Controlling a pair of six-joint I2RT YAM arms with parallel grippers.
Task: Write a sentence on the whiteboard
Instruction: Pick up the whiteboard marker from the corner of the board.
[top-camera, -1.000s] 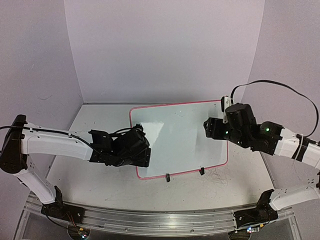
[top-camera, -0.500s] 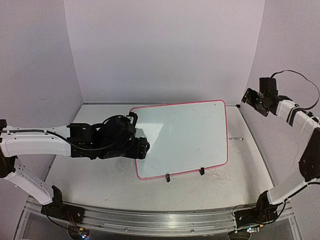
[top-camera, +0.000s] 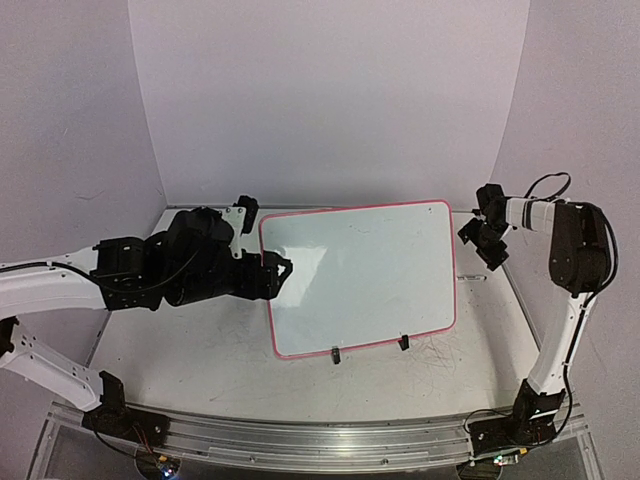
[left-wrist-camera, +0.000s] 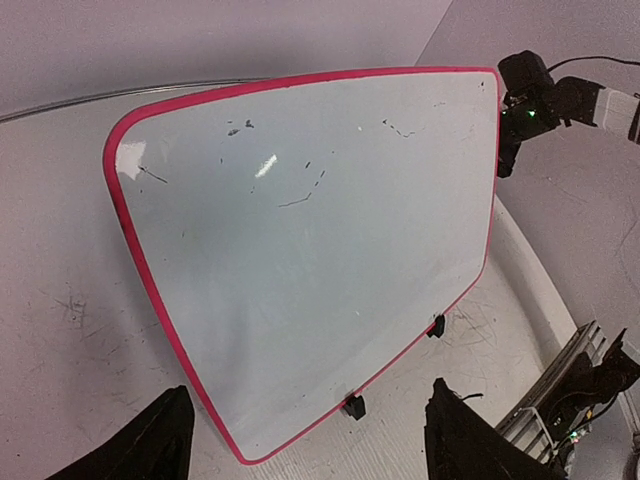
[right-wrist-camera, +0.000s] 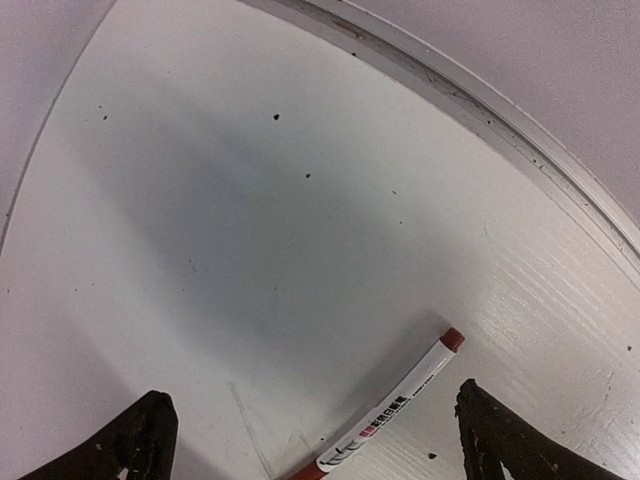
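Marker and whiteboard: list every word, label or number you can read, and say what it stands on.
Marker: a printed label in red and dark characters, too small and blurred to read.
Whiteboard: only a few short dark strokes, no readable word or number.

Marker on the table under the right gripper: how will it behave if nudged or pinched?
The marker looks round and slim, lying flat on the smooth table, so a sideways nudge probably rolls it. Its glossy barrel may slip in a loose pinch. Likely stiff and light.
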